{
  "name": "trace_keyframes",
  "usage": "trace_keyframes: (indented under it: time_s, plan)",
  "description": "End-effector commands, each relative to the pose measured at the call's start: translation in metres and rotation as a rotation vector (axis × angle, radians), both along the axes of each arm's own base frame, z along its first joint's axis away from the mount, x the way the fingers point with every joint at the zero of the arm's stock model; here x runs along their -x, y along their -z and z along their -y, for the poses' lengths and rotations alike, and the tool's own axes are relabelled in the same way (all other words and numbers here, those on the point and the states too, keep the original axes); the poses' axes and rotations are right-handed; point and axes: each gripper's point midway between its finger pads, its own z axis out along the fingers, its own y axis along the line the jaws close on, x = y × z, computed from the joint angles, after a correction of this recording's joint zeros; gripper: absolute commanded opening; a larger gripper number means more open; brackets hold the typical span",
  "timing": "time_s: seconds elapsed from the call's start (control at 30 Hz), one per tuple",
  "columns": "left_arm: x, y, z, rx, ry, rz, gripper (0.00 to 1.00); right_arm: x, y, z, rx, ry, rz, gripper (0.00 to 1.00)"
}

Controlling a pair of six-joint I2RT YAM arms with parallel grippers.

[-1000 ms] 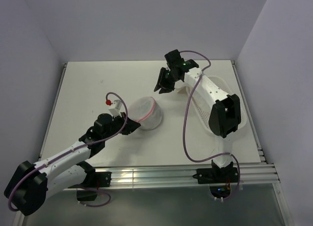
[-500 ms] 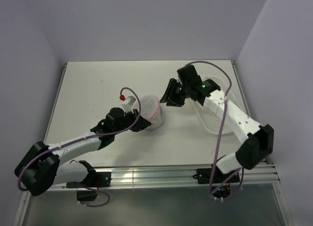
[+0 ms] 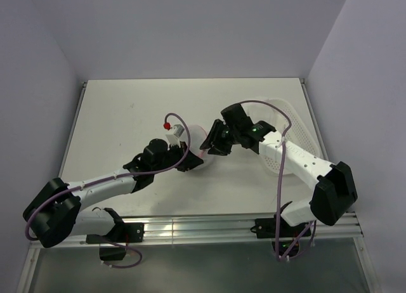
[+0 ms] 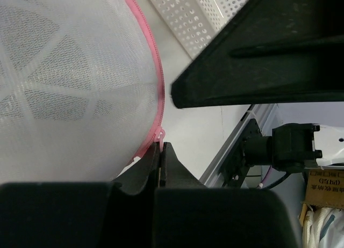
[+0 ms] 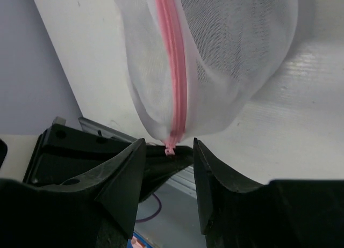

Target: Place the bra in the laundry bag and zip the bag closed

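Note:
The laundry bag (image 3: 198, 143) is a white mesh pouch with pink zipper trim (image 4: 157, 71), lying mid-table between both grippers. My left gripper (image 3: 188, 161) is at its near left edge. In the left wrist view this gripper (image 4: 162, 147) is shut on a small pink tab at the bag's rim. My right gripper (image 3: 212, 142) is at the bag's right side. In the right wrist view it (image 5: 167, 170) is open, with its jaws either side of the pink zipper pull (image 5: 170, 148) at the end of the zipper (image 5: 176, 71). The black bra is not in view.
A white perforated plastic basket (image 3: 288, 125) lies to the right of the bag, under the right arm; it also shows in the left wrist view (image 4: 193, 17). The table's near metal rail (image 3: 203, 226) runs behind both arm bases.
The left gripper moved right with the bag's edge in its grip. The right gripper came from the back of the table to the bag.

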Motion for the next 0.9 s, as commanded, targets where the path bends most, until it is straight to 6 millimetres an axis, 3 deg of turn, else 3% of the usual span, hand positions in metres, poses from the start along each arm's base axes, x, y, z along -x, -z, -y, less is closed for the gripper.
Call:
trace_keyframes:
  time_s: [0.0, 0.33, 0.4, 0.47, 0.57, 0.87]
  plan:
    - [-0.004, -0.028, 0.012, 0.053, 0.031, 0.075, 0.00, -0.017, -0.007, -0.014, -0.048, 0.025, 0.042, 0.48]
    - [-0.001, -0.025, 0.009, 0.034, 0.029, 0.071, 0.00, -0.024, 0.008, -0.024, -0.035, 0.014, 0.023, 0.45]
    - [0.000, -0.024, 0.008, 0.033, 0.024, 0.071, 0.00, -0.026, 0.009, -0.024, -0.025, 0.016, 0.024, 0.35]
    - [-0.001, -0.019, 0.003, 0.017, 0.007, 0.062, 0.00, -0.029, 0.008, -0.024, -0.022, 0.023, 0.028, 0.15]
    - [0.001, -0.008, -0.003, -0.011, -0.014, 0.040, 0.00, -0.033, 0.007, -0.024, -0.018, 0.021, 0.029, 0.01]
    - [0.002, 0.015, -0.032, -0.032, -0.097, -0.003, 0.00, -0.047, 0.006, -0.006, -0.001, 0.048, 0.036, 0.00]
